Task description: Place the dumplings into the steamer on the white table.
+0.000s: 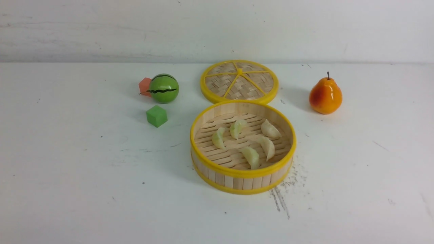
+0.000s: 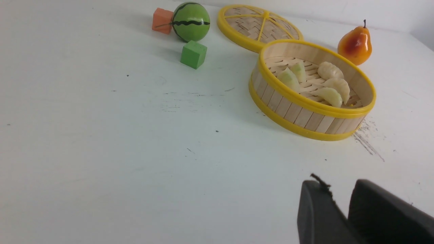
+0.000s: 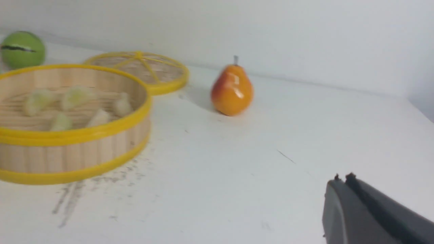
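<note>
The steamer (image 1: 242, 173) stands at the middle of the white table (image 1: 67, 169). Several pale crescent dumplings (image 1: 251, 157) lie on its slatted floor; none lies on the table. Neither gripper shows in the front view. In the left wrist view, my left gripper (image 2: 339, 186) is high over bare table, well short of the steamer (image 2: 305, 117) and its dumplings (image 2: 330, 96), its jaws a narrow gap apart and empty. In the right wrist view, my right gripper (image 3: 342, 178) is shut and empty, away from the steamer (image 3: 67, 152).
The flat woven lid (image 1: 239, 81) lies just behind the steamer. A green watermelon ball (image 1: 163, 88), a red cube (image 1: 145, 86) and a green cube (image 1: 156, 116) sit at the back left. An orange pear (image 1: 325, 95) stands at the back right.
</note>
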Robot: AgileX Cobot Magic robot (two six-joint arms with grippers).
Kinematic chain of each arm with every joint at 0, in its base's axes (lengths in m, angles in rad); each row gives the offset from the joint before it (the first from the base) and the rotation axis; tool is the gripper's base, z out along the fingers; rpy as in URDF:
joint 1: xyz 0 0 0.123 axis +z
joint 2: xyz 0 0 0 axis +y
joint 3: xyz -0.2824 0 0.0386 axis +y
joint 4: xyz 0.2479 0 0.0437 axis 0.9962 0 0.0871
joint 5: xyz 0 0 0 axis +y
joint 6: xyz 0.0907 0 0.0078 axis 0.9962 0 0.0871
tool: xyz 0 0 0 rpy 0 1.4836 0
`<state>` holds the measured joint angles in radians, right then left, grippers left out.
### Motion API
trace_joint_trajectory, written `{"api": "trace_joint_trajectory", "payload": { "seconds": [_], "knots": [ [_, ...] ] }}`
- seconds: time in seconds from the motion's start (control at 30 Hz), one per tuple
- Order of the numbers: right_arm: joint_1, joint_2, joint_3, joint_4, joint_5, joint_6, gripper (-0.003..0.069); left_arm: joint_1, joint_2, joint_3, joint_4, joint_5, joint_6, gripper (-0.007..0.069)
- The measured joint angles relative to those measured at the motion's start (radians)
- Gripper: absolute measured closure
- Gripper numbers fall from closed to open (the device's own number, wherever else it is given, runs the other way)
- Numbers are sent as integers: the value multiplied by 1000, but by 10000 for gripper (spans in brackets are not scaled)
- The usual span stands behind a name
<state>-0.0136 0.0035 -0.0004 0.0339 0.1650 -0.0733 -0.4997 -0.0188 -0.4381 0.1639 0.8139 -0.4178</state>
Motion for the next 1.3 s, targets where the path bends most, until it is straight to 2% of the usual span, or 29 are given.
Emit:
{"api": "trace_joint_trajectory", "payload": {
  "seconds": [0.1, 0.2, 0.6, 1.3],
  "knots": [
    [-81, -13, 25, -17, 63, 73, 680, 0, 0, 0, 0, -2, 0, 477],
    [-104, -13, 27, -21, 148, 95, 680, 0, 0, 0, 0, -3, 0, 473],
    [11, -13, 20, -34, 208, 82, 680, 0, 0, 0, 0, -4, 0, 459],
    [15, -13, 19, -34, 211, 82, 663, 0, 0, 0, 0, -4, 0, 438]
  ]
}}
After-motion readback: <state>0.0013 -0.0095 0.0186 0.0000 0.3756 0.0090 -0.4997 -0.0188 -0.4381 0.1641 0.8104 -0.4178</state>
